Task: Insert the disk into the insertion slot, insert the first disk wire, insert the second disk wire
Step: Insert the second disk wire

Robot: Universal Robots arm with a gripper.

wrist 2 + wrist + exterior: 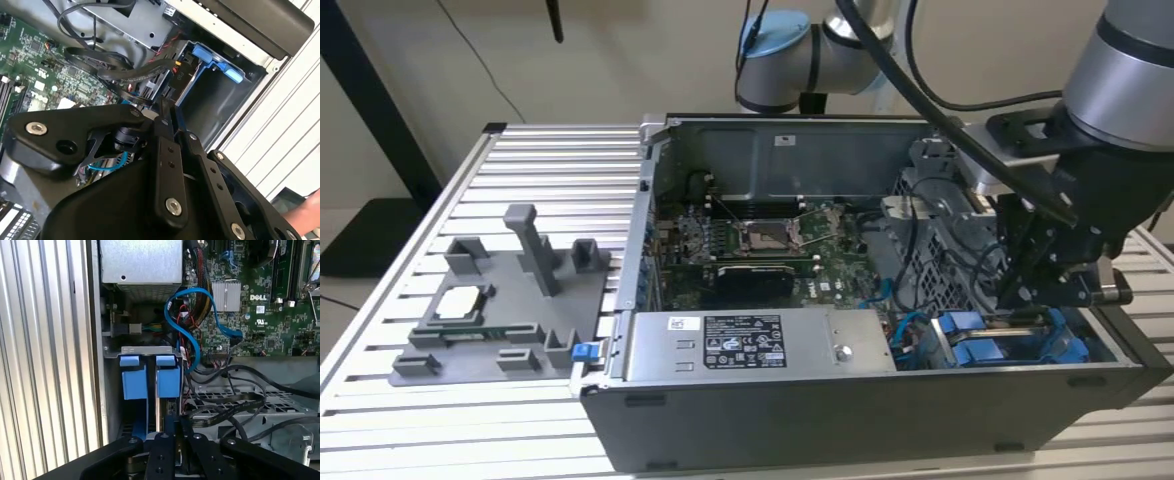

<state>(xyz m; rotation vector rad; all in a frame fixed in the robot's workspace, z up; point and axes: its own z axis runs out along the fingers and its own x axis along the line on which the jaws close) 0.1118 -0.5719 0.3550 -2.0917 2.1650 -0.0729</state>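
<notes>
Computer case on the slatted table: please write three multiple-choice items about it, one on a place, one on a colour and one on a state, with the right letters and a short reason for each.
1. In the exterior view, where is the tool?
A. Over the grey fixture on the table
B. Over the blue carriers in the case's corner at the exterior view's right
C. Outside the case, above the bare slats

2. In the first wrist view, what colour is the looped flat cable over the motherboard?
A. Blue
B. Yellow
C. White

3. In what state is the upper side of the case?
A. Open
B. Closed by a panel
C. Covered by a cloth

Answers:
1 B: the tool reaches down to the blue carriers.
2 A: the cable is bright blue.
3 A: the case has no cover on top, and the motherboard shows inside.
</notes>
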